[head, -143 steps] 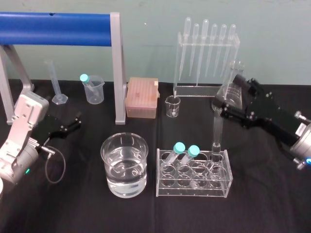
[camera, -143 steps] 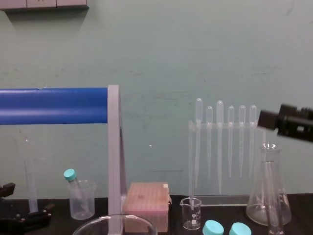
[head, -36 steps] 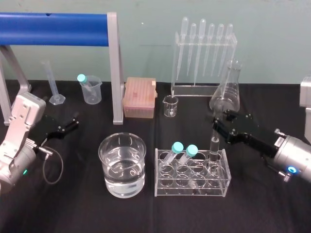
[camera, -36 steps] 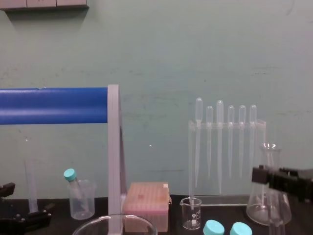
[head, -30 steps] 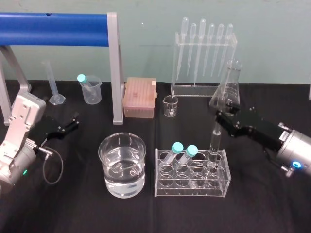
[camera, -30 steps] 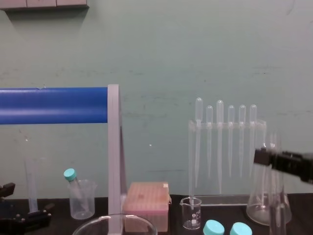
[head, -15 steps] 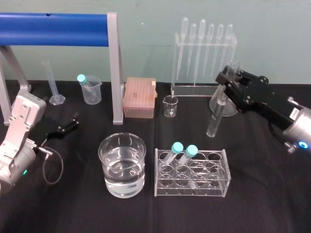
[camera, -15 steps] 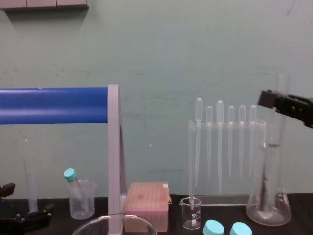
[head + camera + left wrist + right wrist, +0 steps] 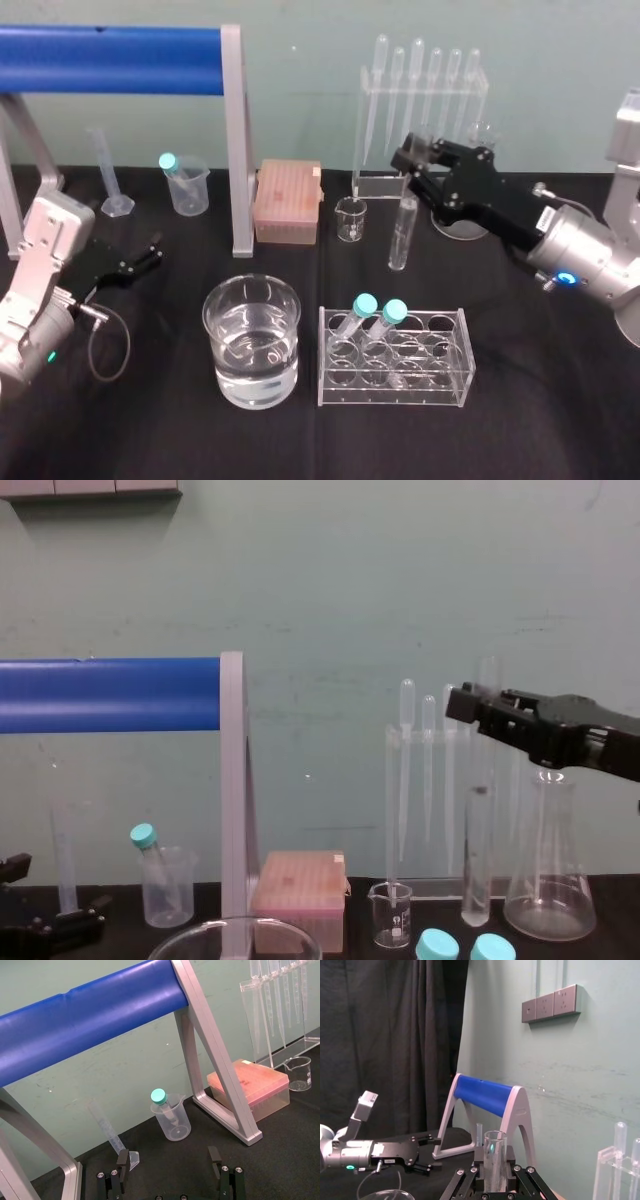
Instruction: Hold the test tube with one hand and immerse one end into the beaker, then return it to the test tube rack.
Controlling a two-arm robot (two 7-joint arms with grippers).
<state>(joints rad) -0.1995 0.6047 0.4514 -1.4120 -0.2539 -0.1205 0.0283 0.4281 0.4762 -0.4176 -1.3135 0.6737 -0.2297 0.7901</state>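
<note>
The test tube (image 9: 403, 232), long, clear and uncapped, hangs upright in the air behind the test tube rack (image 9: 393, 356), between a tiny glass beaker and the conical flask. My right gripper (image 9: 413, 166) is shut on its upper part; in the right wrist view the tube's open mouth (image 9: 494, 1159) sits between the fingers. From the chest, the tube (image 9: 478, 860) ends just above the table. The beaker (image 9: 254, 340), wide and half full of water, stands left of the rack. My left gripper (image 9: 135, 262) rests open at the far left, nothing between its fingers (image 9: 123, 1159).
Two teal-capped tubes (image 9: 378, 312) lean in the rack. Behind stand a pipette stand (image 9: 420, 110), conical flask (image 9: 548, 890), tiny beaker (image 9: 352, 220), pink tip box (image 9: 290, 200), plastic beaker (image 9: 190, 185) and graduated cylinder (image 9: 108, 170). A blue roller frame (image 9: 110, 45) spans the back left.
My right gripper lifted the test tube up out of the rack's right end and carried it back and to the left. The left arm stayed still.
</note>
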